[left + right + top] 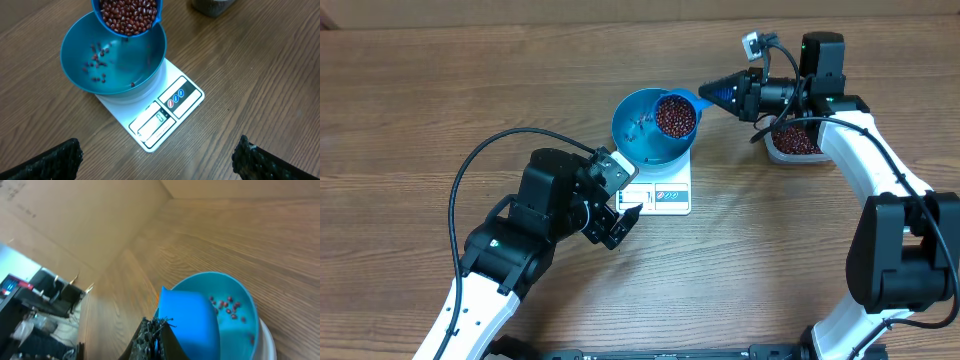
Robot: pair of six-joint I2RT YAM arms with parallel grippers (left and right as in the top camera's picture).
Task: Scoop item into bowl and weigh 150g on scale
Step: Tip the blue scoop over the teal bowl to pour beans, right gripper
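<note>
The round, deep, bright blue plastic bowl (632,148) sits on the small flat white rectangular kitchen scale (666,197), so the set-up part looks done, but the filling seems to be at an early stage. Only a thin scatter of the small dark red-brown beans (96,61) lies inside the bowl, and the scale's display is too small to read. A small blue plastic scoop (676,115), heaped with more beans, is over the bowl's far rim. The right tool (706,93) is closed on the scoop's handle. Behind that arm the clear rectangular tub (794,146) holds plenty of beans, so by my judgement this load is now being tipped in, and more scoops and a check of the weight are left. The left tool (619,219) is spread wide and empty, hanging over the brown wooden table (420,80) just in front of the scale, touching nothing.
</note>
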